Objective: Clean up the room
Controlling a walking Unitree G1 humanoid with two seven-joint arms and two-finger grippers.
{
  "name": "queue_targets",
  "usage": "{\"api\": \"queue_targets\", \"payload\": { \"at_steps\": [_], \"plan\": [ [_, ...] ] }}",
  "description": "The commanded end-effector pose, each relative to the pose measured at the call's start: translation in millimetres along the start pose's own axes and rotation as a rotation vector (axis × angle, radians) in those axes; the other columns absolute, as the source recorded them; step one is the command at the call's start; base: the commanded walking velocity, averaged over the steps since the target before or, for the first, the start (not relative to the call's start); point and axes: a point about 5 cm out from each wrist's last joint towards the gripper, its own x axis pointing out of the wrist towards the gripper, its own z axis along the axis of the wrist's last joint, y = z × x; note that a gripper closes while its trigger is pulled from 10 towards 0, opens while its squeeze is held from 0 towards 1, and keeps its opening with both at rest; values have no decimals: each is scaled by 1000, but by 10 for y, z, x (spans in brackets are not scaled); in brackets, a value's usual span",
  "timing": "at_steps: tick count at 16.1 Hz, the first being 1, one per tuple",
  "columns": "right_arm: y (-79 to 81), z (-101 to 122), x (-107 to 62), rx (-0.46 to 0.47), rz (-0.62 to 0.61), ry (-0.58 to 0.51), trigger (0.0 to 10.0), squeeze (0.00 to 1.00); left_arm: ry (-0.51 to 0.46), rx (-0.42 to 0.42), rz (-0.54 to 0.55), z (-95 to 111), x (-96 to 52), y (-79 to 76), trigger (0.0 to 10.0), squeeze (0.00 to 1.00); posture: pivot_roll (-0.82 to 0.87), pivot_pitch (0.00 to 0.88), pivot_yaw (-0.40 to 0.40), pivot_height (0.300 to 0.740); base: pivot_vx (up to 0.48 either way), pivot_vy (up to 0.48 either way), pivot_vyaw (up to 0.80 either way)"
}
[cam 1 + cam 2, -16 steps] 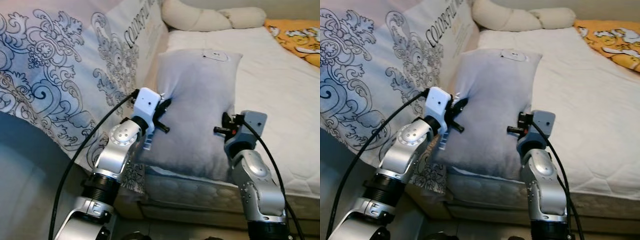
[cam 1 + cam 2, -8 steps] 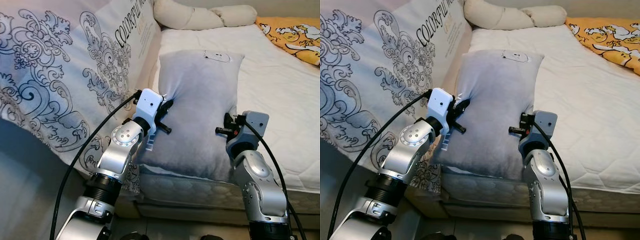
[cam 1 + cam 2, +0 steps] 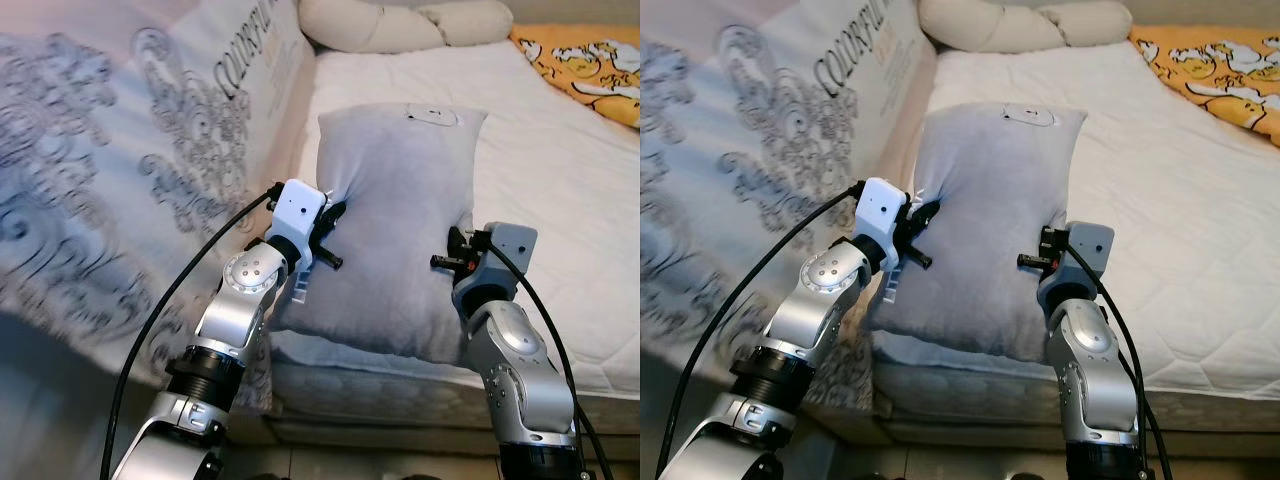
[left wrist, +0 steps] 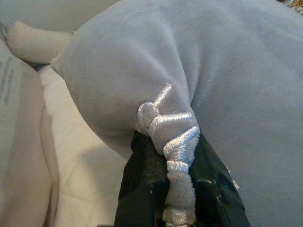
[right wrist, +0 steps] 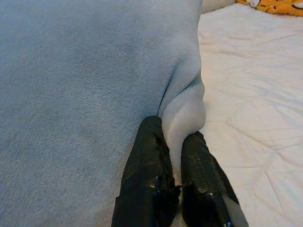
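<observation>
Grey pillow (image 3: 395,225), soft and probably light, at the bed's (image 3: 560,190) near edge, pinched at opposite side seams by left gripper (image 4: 177,156) and right gripper (image 5: 176,156); edge folds give surest purchase.

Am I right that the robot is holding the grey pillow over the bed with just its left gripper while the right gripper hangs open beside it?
Not quite. The right gripper is not open: the right wrist view shows its fingers pinched shut on a fold of the grey pillow. The left gripper also clamps the pillow's seam, so both hold it over the bed.
</observation>
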Motion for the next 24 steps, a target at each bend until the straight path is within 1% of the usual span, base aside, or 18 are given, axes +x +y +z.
{"api": "queue_targets", "payload": {
  "at_steps": [1, 2, 3, 9, 12, 15, 23, 24],
  "plan": [
    [12, 38, -7, -10, -1, -13, 10000, 0, -36, 24, 20, 95, 13, 48, 10000, 0, -94, 0, 76, 740, 285, 0, -800],
    [15, 39, -6, -9, 0, -13, 10000, 0, -35, 24, 21, 94, 13, 50, 10000, 0, -94, 0, 76, 740, 285, 0, -800],
    [12, 41, -6, -20, -4, -13, 10000, 0, -35, 25, 22, 94, 12, 53, 10000, 0, -93, 0, 77, 740, 281, 0, 0],
    [26, 29, -5, -15, -3, -10, 10000, 0, -32, 32, 19, 94, 7, 74, 10000, 0, -89, 0, 80, 740, 283, 0, 0],
    [33, 15, -11, 3, 0, 5, 10000, 0, -30, 33, 14, 97, 9, 74, 10000, 0, -90, 0, 87, 740, 282, 0, -800],
    [13, 6, -19, -8, -22, 2, 10000, 0, -27, 33, 10, 99, 14, 79, 10000, 0, -88, 0, 92, 740, 282, 0, 0],
    [40, -21, -44, -14, -3, 17, 10000, 0, -15, 39, 10, 81, -12, 91, 10000, 0, -84, 0, 97, 740, 281, 0, 0],
    [47, -23, -47, -13, 3, 16, 10000, 0, -9, 44, 13, 72, -14, 90, 10000, 0, -83, 0, 97, 740, 0, 0, 0]
  ]
}}
